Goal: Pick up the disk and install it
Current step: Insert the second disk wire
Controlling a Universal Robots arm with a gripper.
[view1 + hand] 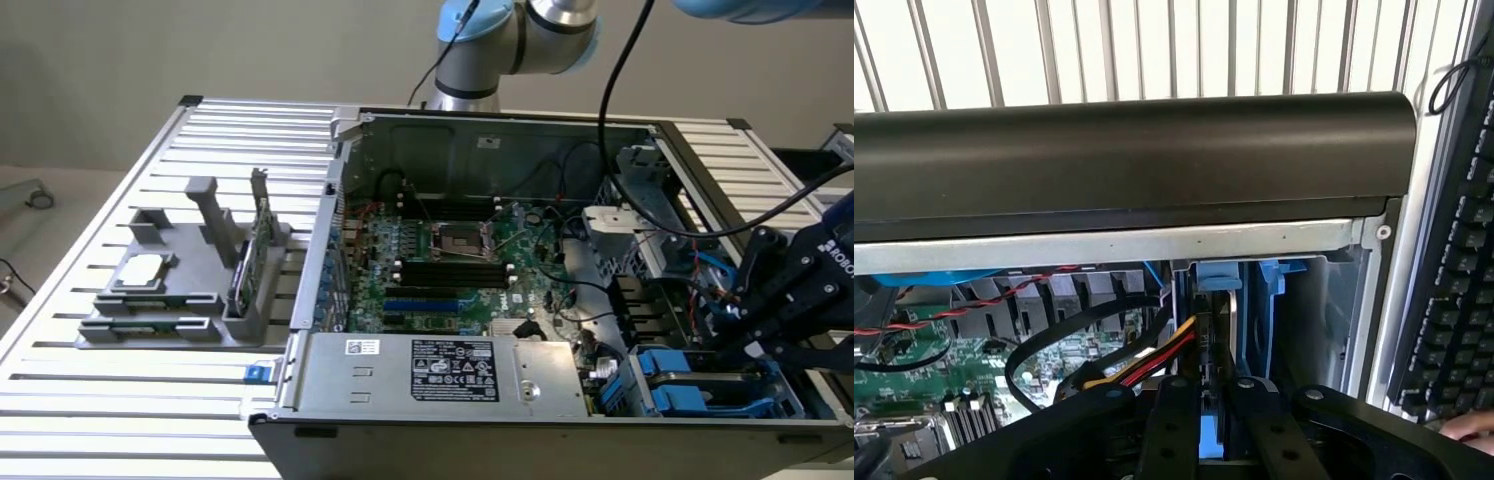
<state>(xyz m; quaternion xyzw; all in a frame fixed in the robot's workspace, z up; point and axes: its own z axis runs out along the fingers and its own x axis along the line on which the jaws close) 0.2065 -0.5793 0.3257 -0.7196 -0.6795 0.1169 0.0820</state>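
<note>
Robot arm lowers a hard drive into the bay of an open computer case

The gripper (754, 335), clenched on the disk (1216, 330), holds it on edge between the blue carrier rails (694, 385) in the drive bay at the case's front corner, on the exterior view's right. Done well, this step likely means keeping the drive square to the rails, pressing straight along the slot, and keeping the red and yellow cables (1154, 362) just beside it from getting pinched.
</note>
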